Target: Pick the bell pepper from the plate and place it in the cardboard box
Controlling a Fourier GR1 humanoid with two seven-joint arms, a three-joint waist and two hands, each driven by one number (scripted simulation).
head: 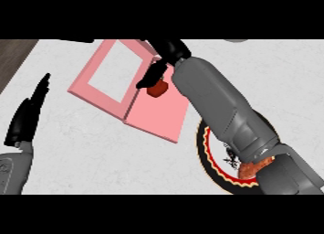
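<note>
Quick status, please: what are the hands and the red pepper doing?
Right hand, fingers curled on bell pepper, over the pink box. Left hand open, resting at left. No obstacle seen.

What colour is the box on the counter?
The box is pink all over. It shows best in the head view.

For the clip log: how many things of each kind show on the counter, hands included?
Box: 1
Pepper: 1
Plate: 1
Hands: 2 (left hand, right hand)
Reddish-brown food item: 1
Total: 6
</note>
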